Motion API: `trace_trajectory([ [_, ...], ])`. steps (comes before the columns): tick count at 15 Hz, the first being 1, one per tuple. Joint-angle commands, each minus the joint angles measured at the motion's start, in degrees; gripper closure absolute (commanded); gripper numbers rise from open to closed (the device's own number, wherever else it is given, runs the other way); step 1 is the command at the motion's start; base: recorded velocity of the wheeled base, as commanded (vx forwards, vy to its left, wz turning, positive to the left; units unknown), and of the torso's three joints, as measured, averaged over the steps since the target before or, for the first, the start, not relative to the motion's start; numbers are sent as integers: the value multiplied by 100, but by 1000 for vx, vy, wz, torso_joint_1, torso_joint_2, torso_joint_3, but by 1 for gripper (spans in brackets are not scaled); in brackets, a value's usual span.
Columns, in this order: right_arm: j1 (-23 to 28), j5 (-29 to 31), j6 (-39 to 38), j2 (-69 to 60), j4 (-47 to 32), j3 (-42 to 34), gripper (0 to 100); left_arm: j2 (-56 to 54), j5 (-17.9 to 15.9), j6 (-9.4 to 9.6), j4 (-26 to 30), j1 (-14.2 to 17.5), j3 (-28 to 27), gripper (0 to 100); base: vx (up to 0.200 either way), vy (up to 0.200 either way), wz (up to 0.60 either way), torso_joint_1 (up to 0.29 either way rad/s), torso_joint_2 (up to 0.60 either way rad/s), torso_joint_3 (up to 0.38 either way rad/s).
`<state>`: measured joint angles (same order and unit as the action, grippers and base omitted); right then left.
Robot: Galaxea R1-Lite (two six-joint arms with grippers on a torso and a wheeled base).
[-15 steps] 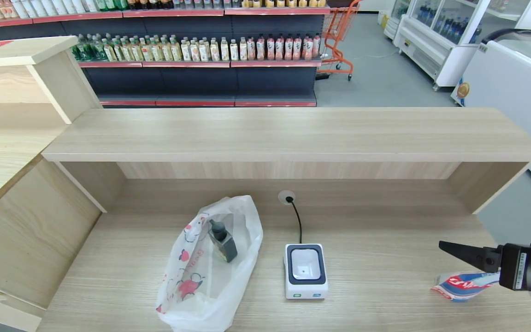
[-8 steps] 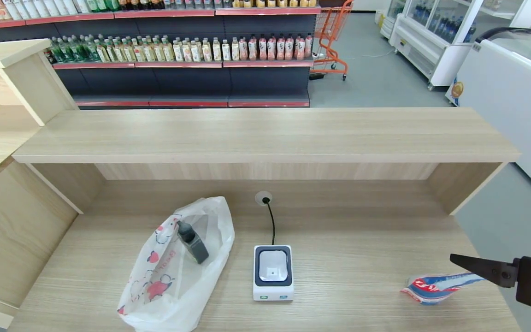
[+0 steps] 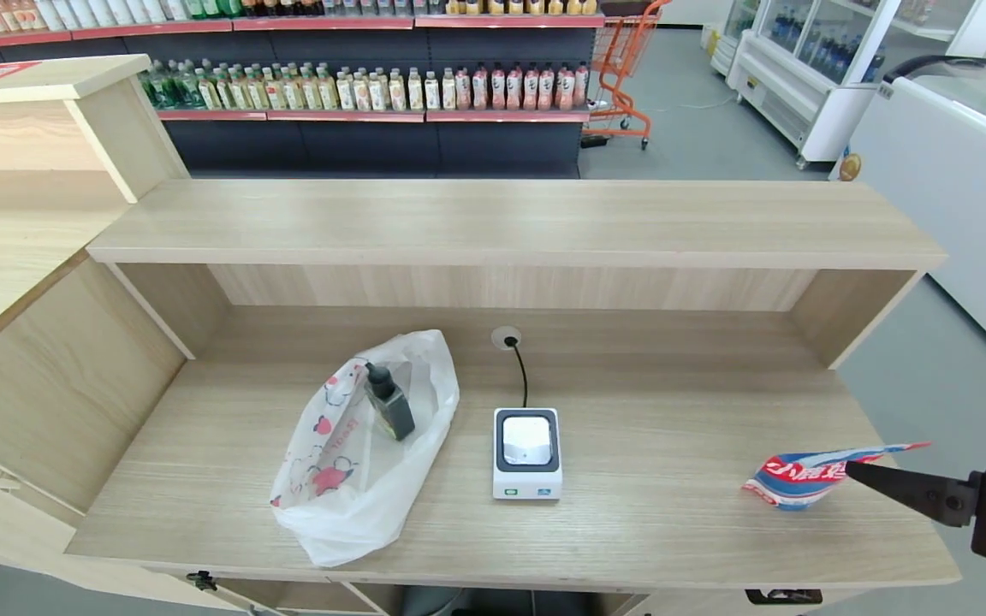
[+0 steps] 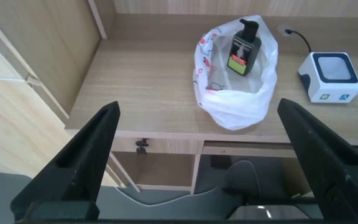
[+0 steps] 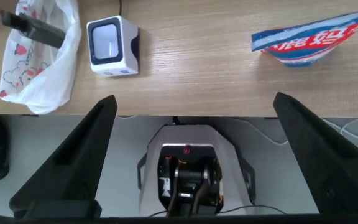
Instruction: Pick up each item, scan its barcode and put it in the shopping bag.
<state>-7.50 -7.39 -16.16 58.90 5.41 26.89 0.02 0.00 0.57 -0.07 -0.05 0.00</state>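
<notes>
Pouch [image 3: 805, 477], red, white and blue, lies flat on the counter [image 3: 673, 513] at 3 o'clock of the scanner [image 3: 526, 452]. It is not yet lifted, so its scan and bagging remain.

Scanner sits mid-counter, window up, likely so you can pass a barcode over it from either side. Shopping bag [image 3: 356, 462] lies at 9 o'clock of it, with 1 dark bottle [image 3: 390, 409] inside.

Head view gives you 1 finger [image 3: 904, 489] of the right gripper [image 5: 194, 102] by the pouch's near edge; contact is unclear. Right wrist view settles it: claw spread wide, nothing between, pouch beyond the tips.

Left wrist view adds the left gripper [image 4: 197, 106], also spread and empty, off the counter's front edge near 7 o'clock.
</notes>
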Motion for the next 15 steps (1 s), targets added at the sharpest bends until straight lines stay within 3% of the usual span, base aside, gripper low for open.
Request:
trace_trajectory([
  [1, 64, 0, -45, 25, -5, 44, 0, -2, 0, 13, -1, 5, 0, 0, 0, -200, 0, -7, -2, 7],
  [4, 354, 9, -335, 104, -137, 132, 0, 6, 0, -5, -1, -4, 0, 0, 0, -200, 0, 10, 4, 2],
  [11, 548, 18, -1943, 429, -1534, 1099, 0, 6, 9, -40, -1, -4, 0, 0, 0, -200, 0, 6, 4, 2],
  [15, 548, 264, -3024, 1352, -1912, 1573, 0, 6, 9, -40, -1, -4, 0, 0, 0, 0, 0, 0, 0, 0],
])
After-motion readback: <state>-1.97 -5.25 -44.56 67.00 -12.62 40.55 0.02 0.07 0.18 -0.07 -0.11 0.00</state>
